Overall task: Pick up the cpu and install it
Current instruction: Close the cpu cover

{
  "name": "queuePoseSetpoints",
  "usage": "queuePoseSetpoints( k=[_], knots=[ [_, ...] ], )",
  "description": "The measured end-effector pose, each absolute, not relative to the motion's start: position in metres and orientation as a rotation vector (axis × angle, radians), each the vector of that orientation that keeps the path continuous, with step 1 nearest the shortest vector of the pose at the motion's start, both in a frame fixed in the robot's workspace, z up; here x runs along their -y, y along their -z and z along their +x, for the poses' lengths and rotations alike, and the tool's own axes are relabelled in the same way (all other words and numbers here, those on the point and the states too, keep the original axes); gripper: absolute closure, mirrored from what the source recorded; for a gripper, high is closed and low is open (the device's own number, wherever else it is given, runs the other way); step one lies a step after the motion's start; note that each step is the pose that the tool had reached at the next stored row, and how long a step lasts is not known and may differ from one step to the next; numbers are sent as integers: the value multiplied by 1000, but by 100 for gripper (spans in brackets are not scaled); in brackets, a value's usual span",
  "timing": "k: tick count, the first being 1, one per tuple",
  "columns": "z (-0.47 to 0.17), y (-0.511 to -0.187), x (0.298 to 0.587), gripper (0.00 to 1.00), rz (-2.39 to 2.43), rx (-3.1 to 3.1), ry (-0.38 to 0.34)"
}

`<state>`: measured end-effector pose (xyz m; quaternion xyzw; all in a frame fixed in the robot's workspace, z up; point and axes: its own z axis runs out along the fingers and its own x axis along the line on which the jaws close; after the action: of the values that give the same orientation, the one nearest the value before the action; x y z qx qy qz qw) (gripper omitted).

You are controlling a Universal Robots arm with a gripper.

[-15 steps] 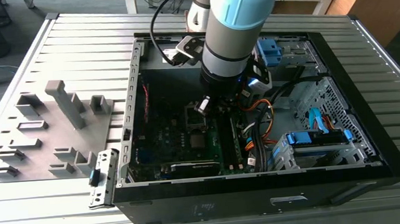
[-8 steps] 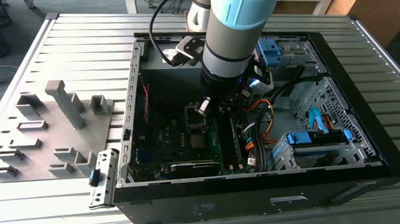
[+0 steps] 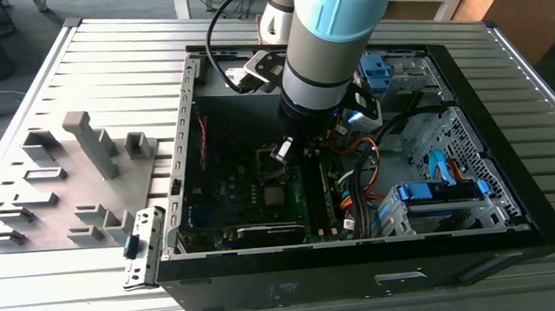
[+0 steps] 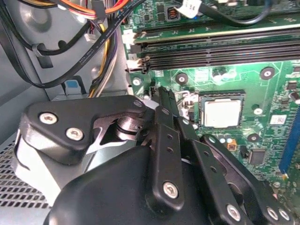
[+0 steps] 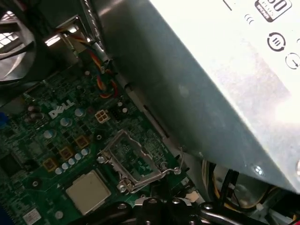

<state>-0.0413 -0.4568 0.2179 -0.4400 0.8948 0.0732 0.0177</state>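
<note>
Down on the green motherboard [image 4: 220,79] inside the open computer case [image 3: 512,206], the cpu [image 4: 222,113] lies flat in its socket, a small square chip with a pale silvery-grey metal face, seen in both wrist views [image 5: 87,191]. In the exterior view it shows as a tiny pale square [image 3: 274,195] near the middle of the board. Just beside it, in the first wrist view, the socket's metal retention frame [image 5: 136,161] is swung open, tilted up off the board. Long black memory slots [image 4: 211,49] run past the chip in the second wrist view.

The gripper [image 4: 161,101] hangs just beside the cpu, apart from it, its black jaws pressed together with nothing between them. In the exterior view the arm [image 3: 333,43] reaches down into the case from above.

The case also holds bundles of orange, yellow and black cables [image 3: 361,172], blue-tabbed drive bays [image 3: 439,192] on the exterior view's right, and a grey metal power supply box [image 5: 211,79].

The case lies on a ribbed metal tabletop [image 3: 117,57]. A grey fixture plate with upright blocks [image 3: 84,149] sits on the exterior view's left.
</note>
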Motion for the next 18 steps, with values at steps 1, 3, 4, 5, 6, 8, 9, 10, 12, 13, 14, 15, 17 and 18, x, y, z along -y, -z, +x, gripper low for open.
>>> queuePoseSetpoints(
  k=[1,3,4,5,6,8,9,10,12,13,14,15,17,18],
  knots=[
    [-41,-219,458,90,-1367,-2780,-227],
    [-41,-221,459,90,-1367,-2780,-227],
    [-41,-221,460,90,-1367,-2780,-227],
    [-41,-222,461,90,-1367,-2780,-227],
    [-41,-222,463,90,-1367,-2780,-227],
    [-41,-222,466,90,-1367,-2780,-227],
    [-41,-222,468,90,-1367,-2780,-227],
    [-41,-222,469,90,-1367,-2780,-227],
    [-41,-222,473,90,-1367,-2780,-227],
    [-41,-222,475,90,-1367,-2780,-227],
    [-41,-222,477,90,-1367,-2780,-227],
    [-41,-222,478,90,-1367,-2780,-227],
    [-41,-222,481,90,-1367,-2780,-227],
    [-41,-222,483,90,-1367,-2780,-227]
  ],
)
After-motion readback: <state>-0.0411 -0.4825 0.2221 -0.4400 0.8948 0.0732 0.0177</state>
